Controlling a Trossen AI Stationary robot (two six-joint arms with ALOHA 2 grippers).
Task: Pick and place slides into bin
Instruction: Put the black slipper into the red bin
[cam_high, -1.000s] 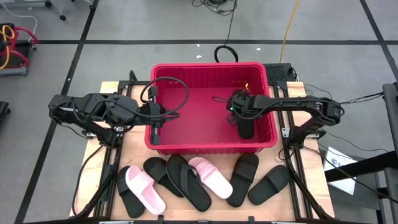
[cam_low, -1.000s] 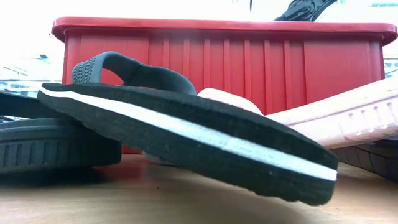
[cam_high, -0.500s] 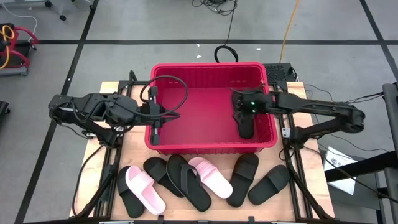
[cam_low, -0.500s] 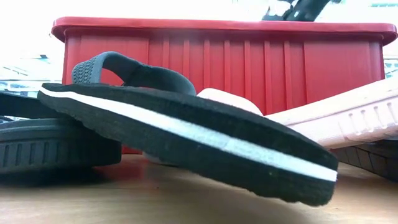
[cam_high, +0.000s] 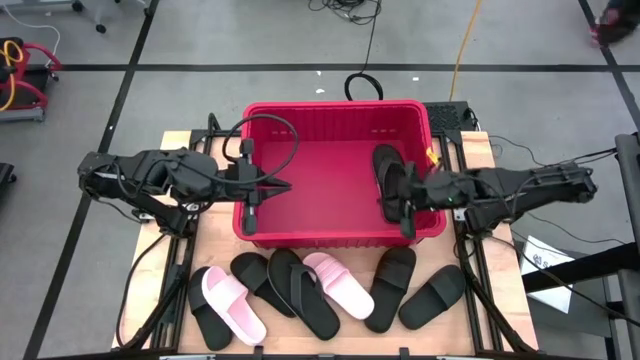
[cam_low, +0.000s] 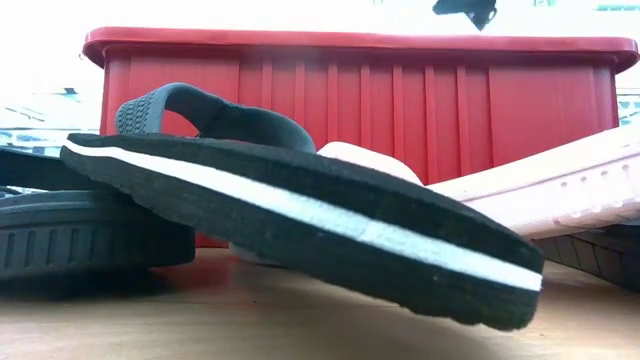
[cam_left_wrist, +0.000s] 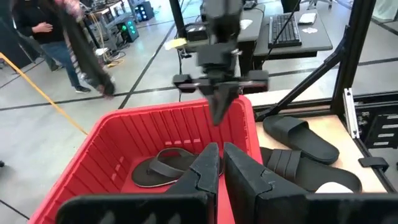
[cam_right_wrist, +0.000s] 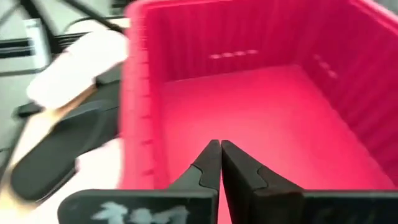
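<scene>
Underneath, wooden table (cam_high: 184, 232); grey floor (cam_high: 200, 40), black tape lines.

no readable text, labels or numbers (none anywhere).

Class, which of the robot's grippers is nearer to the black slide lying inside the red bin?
The right gripper: it hangs shut right beside the black slide, over the bin's front right corner. The left gripper sits across the bin, by its left wall.
</scene>
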